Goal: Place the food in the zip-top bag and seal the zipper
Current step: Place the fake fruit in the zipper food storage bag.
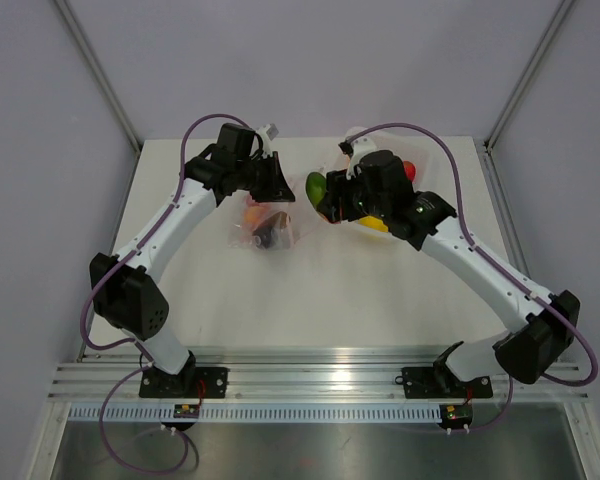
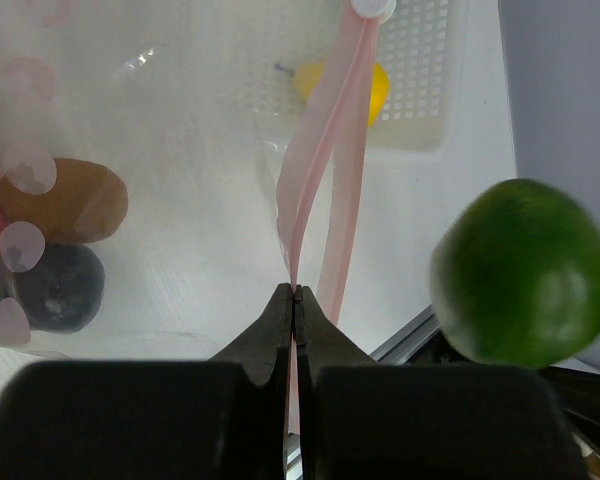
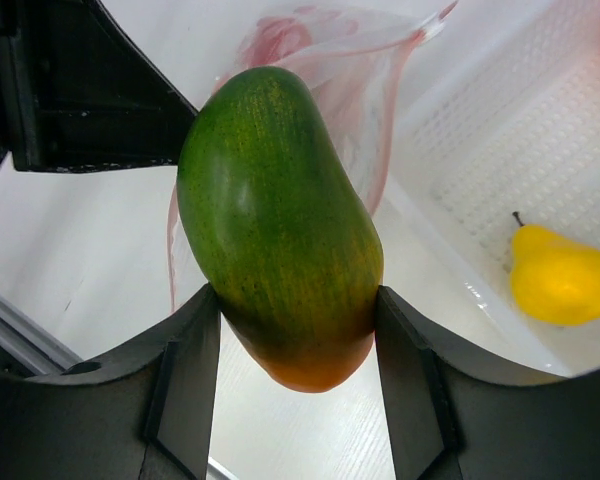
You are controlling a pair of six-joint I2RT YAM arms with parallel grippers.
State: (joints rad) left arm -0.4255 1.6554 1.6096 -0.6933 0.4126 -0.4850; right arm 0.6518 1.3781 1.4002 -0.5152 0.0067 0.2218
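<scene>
Right fingers point(image 1: 332, 203) have a green mango point(image 1: 316, 186) clamped, just beside the left fingers point(image 1: 277, 188). Zip-top bag point(image 1: 265, 228) with some fruit inside lies on the desk point(image 1: 310, 290) right by the left fingers.

left arm point(image 1: 170, 225): base at 7 o'clock in the top view, elbow out toward 9, forearm running up toward 1, wrist bent so the left gripper point(image 2: 295, 296) faces 3. Jaws pinched tight on the zipper point(image 2: 325, 160), no gap visible.

right arm point(image 1: 480, 265): base at 5 o'clock, elbow out at 4, forearm running toward 10, right gripper point(image 3: 298, 300) facing 9. Its fingers point(image 3: 190, 370) are spread wide, clamping a green mango point(image 3: 280, 200) from both sides.

Grippers are near each other, not touching.
</scene>
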